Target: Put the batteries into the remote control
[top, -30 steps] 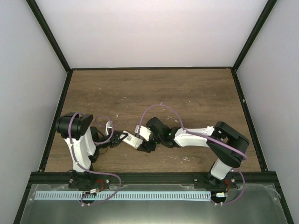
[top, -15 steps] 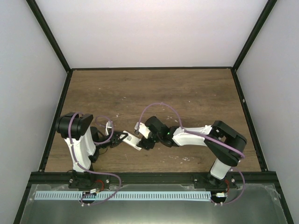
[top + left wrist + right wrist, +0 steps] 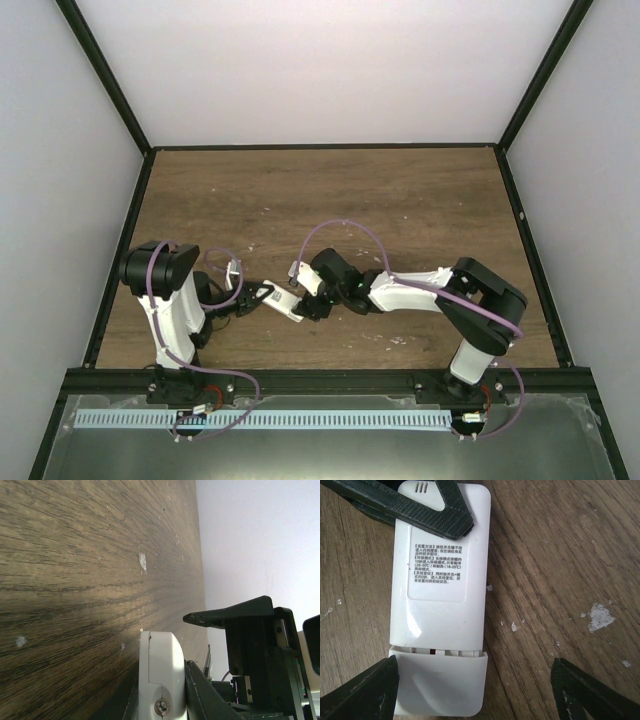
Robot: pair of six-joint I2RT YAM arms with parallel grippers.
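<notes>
The white remote control lies label side up on the wooden table; it also shows in the top view. Its white battery cover sits at the near end, with a thin gap to the body. No blue batteries are in view. My left gripper is shut on the remote's far end, and one of its fingers lies across the top. The left wrist view shows that end edge-on against a finger. My right gripper is open and straddles the cover end; its left finger is at the cover's edge.
The wooden table is walled by black frame rails and white panels. Small white paint specks mark the wood right of the remote. Purple cables loop over both arms.
My right gripper has slid a little forward, closer over the remote's cover end. The left arm and the remote have stayed put.
</notes>
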